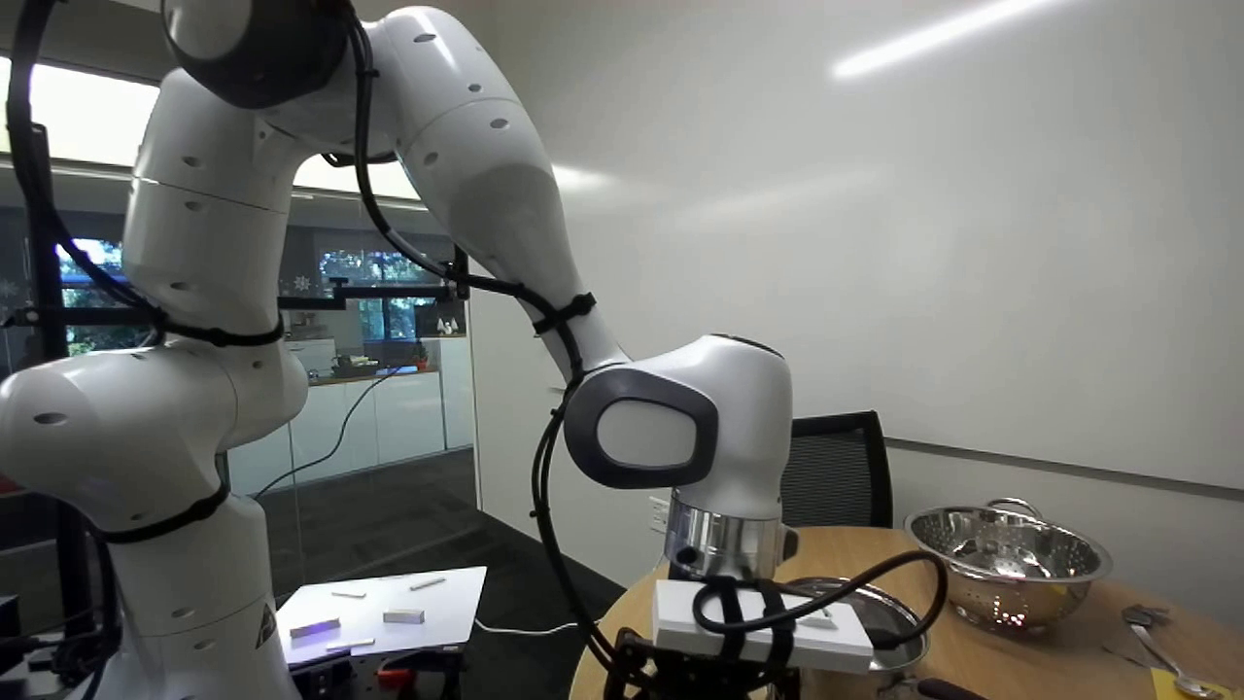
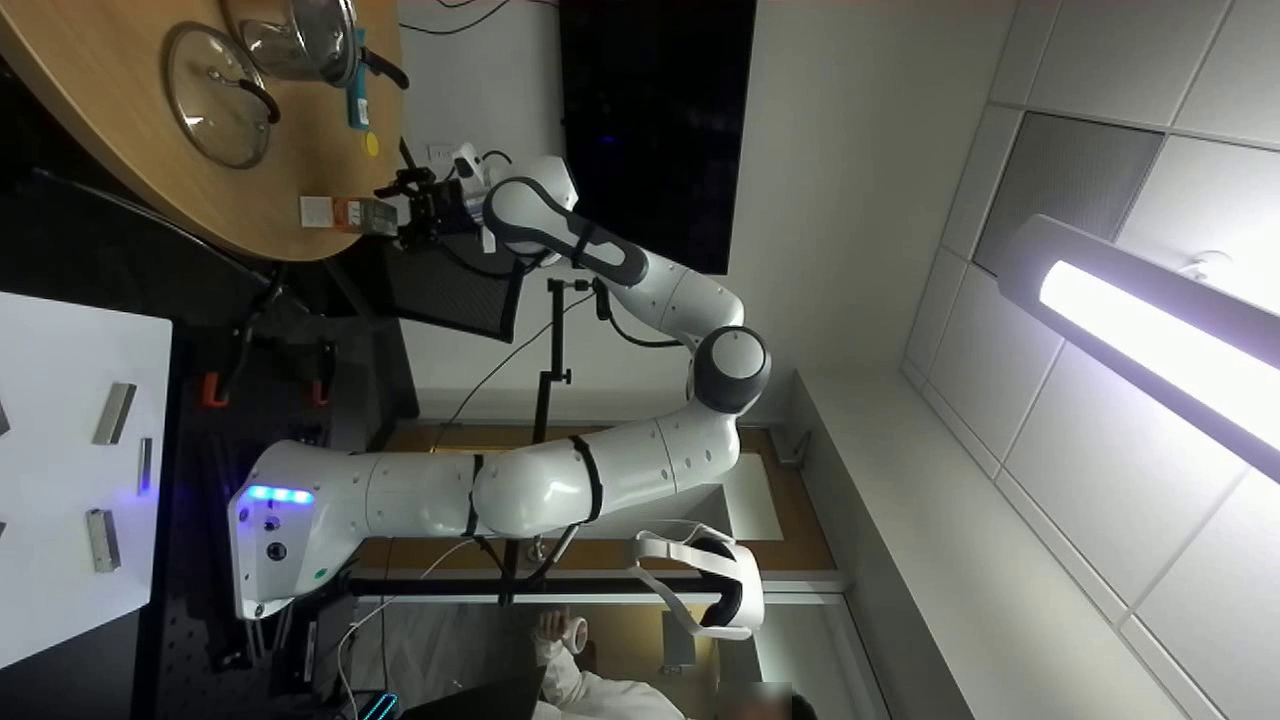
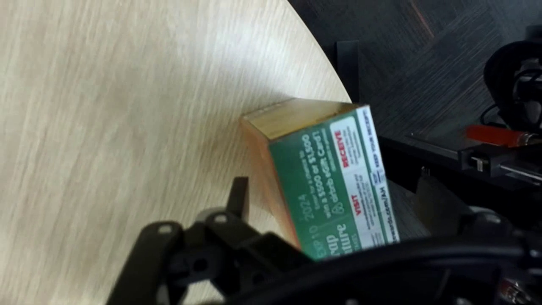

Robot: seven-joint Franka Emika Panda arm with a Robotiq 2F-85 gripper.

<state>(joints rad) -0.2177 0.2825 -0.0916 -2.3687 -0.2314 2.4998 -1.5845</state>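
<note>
Your gripper [image 3: 333,180] is released, its fingers left and right of the green-topped box [image 3: 326,182].
In the wrist view, the box sits near the right edge of the table [image 3: 127,93], its top's longer side running far to near, apparently touching neither finger.

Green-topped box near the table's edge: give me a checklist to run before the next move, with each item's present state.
1. Pincer open: ok, fingers well apart.
2. Green-topped box between them: ok in the wrist view, one finger each side.
3. Depth of fingers along the box: cannot tell.
4. Box well inside the table: not ok, it sits close to the edge.
5. Glass lid and pot clear: ok, apart from the box in an exterior view.
</note>
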